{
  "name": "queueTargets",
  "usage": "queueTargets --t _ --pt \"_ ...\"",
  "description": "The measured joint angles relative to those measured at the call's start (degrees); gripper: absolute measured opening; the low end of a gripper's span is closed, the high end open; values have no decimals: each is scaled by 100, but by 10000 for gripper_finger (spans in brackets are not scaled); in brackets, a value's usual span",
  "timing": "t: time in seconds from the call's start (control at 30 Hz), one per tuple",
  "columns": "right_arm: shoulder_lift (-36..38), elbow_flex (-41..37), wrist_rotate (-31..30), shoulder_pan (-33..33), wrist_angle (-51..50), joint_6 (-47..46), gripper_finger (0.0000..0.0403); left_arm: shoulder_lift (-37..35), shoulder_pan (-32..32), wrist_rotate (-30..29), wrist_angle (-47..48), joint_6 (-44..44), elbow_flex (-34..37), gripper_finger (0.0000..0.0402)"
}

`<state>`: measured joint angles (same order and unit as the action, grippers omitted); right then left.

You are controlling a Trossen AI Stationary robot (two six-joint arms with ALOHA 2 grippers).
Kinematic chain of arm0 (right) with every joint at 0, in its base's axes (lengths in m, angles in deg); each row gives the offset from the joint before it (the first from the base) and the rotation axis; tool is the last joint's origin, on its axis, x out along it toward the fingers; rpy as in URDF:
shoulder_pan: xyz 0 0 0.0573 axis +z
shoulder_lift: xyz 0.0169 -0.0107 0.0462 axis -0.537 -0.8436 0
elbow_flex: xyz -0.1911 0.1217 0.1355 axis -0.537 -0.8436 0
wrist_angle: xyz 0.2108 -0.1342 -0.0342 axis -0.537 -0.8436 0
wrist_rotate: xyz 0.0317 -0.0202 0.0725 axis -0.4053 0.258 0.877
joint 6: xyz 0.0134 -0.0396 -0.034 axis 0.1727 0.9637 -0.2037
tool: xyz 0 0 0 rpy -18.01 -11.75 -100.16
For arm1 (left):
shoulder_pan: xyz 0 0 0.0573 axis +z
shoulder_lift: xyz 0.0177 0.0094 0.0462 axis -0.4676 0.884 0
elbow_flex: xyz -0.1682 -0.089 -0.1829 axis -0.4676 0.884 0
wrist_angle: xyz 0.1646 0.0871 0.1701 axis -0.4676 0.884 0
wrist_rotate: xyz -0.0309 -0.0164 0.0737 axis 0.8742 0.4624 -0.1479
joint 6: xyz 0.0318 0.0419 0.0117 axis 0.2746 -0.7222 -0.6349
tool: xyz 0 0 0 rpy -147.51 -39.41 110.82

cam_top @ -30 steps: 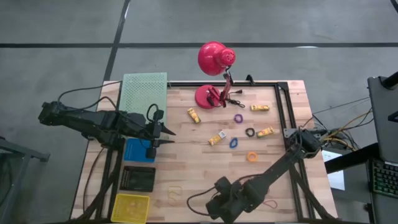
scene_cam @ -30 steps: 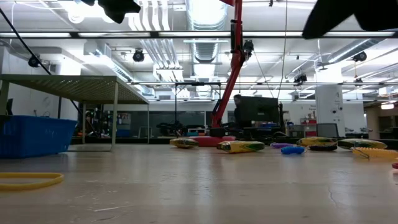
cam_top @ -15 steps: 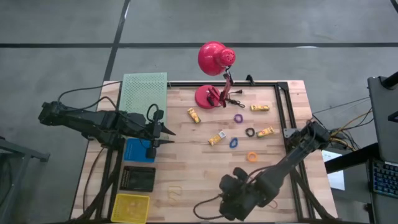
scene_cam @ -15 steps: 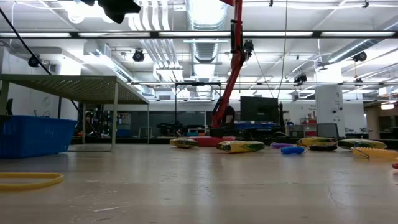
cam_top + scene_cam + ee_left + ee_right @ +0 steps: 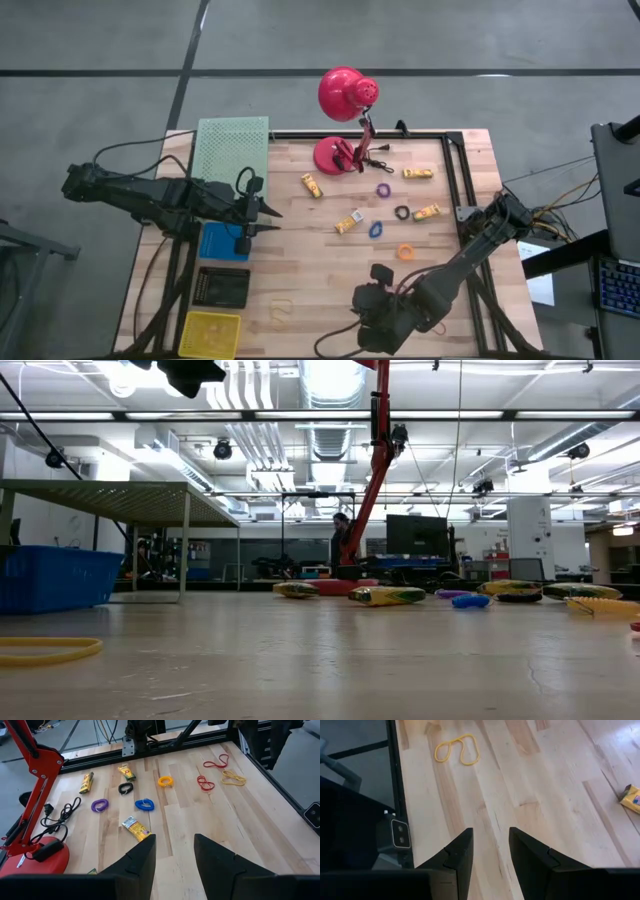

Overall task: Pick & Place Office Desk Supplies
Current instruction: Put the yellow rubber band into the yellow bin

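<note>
A: How far was the sorting, as far as one could see?

B: I judged it hardly begun. The small supplies lay loose on the worktop: yellow packets, a purple ring, a black ring, a blue ring and an orange ring, all near the red desk lamp. A yellow rubber band and red rubber bands lay apart from them. The blue bin and the yellow tray showed nothing inside that I could recognise.

A: And the arms?

B: The left claw hung beside the blue bin, pointing toward the packets, its fingers parted and holding nothing. The right claw was held well above the table at the near edge, over bare wood, also parted and empty.
</note>
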<state>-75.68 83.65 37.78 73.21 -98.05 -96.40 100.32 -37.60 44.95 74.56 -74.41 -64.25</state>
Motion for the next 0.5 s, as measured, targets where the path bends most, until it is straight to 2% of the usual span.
queueTargets --t 0.5 --pt "0 0 3 -2 37 -196 121 1 1 -1 2 0 0 136"
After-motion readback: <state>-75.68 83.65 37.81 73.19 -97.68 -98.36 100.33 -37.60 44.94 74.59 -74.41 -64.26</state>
